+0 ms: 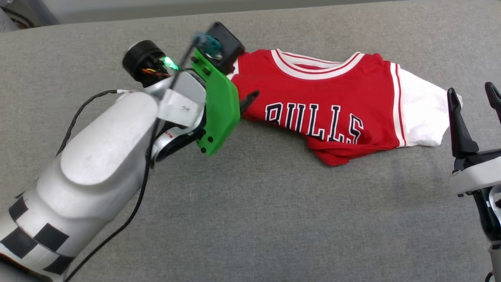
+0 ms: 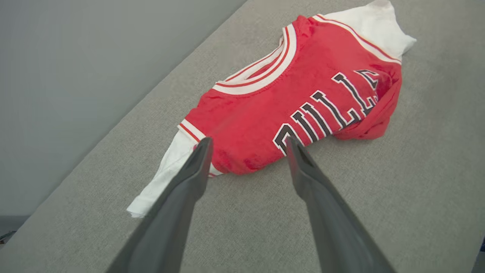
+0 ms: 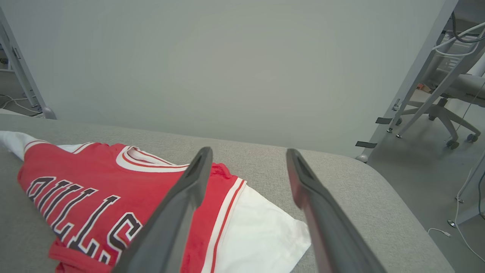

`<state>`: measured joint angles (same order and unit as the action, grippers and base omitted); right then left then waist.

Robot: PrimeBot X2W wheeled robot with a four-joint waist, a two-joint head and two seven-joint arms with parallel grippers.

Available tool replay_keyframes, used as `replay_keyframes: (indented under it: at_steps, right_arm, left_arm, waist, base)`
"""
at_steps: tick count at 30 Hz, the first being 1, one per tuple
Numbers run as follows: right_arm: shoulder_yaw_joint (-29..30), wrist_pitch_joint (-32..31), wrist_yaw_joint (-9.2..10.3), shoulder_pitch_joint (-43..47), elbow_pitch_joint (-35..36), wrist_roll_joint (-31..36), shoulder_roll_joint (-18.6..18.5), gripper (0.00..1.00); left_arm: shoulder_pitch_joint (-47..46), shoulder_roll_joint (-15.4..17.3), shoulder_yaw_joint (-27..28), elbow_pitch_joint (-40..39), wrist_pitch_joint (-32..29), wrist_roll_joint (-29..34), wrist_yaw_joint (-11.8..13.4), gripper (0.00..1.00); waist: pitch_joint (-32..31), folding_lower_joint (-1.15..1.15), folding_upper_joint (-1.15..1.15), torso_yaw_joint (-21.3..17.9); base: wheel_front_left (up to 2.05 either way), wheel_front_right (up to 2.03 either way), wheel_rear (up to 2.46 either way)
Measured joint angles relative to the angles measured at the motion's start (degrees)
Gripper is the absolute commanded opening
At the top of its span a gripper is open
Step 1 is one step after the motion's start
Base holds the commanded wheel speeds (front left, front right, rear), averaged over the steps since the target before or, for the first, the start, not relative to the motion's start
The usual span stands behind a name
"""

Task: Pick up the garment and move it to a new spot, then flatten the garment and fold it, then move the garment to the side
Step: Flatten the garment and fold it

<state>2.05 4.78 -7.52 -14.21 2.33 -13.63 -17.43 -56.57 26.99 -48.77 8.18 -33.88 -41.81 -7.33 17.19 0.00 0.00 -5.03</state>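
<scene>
The robot's left hand [image 2: 248,140], fingers spread wide and holding nothing, hovers over the near edge of the garment [image 1: 325,98], one fingertip by the white sleeve [image 2: 166,178] and the other by the first letter of the lettering. Across the grey cloth-covered worktop [image 1: 254,203], the right hand [image 1: 471,89] is just as wide open and empty, just beside the opposite white sleeve [image 1: 422,113] but apart from it. The red jersey lies collar away from the robot, chest up, towards the far side of the worktop. The step in hand appears to be the pick-up. It would go best with each hand pinching both layers at a shoulder seam and the two rising together, so the cloth hangs even and does not twist. The lower body is bunched under, cutting off the lettering's base and hiding anything printed below it. In the head view the left wrist covers one sleeve. The left fingertips do not touch cloth.
</scene>
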Motion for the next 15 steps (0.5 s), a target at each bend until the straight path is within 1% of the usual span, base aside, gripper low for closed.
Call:
replay_keyframes:
  at_steps: [3, 8, 10, 11, 15]
  right_arm:
    - [-0.4, 0.1, 0.00, -0.2, -0.1, -0.1, 0.1, 1.00]
    - [-1.2, 0.8, 0.00, -1.8, -0.2, -0.1, 1.0, 1.00]
    - [-1.7, 1.3, 0.00, -2.8, -0.4, -0.2, 1.2, 1.00]
    - [-2.3, 2.2, 0.00, -4.4, -1.6, -0.4, 1.2, 1.00]
    - [-3.2, 3.6, 0.00, -6.4, -3.6, -1.3, 1.3, 1.00]
  left_arm:
    - [-3.2, 0.6, -5.1, 1.4, -2.5, -1.6, 0.0, 1.00]
    - [-7.6, 0.8, -12.2, 5.7, -3.4, -3.4, 0.0, 1.00]
    - [-9.0, 0.8, -14.5, 7.8, -3.1, -3.8, 0.0, 1.00]
    - [-10.9, 0.7, -17.1, 11.0, -1.3, -4.0, 0.0, 1.00]
    - [-12.5, 0.5, -20.3, 15.4, 0.3, -4.9, 0.0, 1.00]
  waist:
    - [1.1, 0.00, 0.00, -0.8]
    - [3.4, 0.00, 0.00, -2.2]
    - [4.5, 0.00, 0.00, -2.9]
    - [6.4, 0.00, 0.00, -3.8]
    - [8.9, 0.00, 0.00, -5.0]
  base:
    - [0.00, 0.00, 0.00]
    - [0.00, 0.00, 0.00]
    - [0.00, 0.00, 0.00]
    - [0.00, 0.00, 0.00]
    - [0.00, 0.00, 0.00]
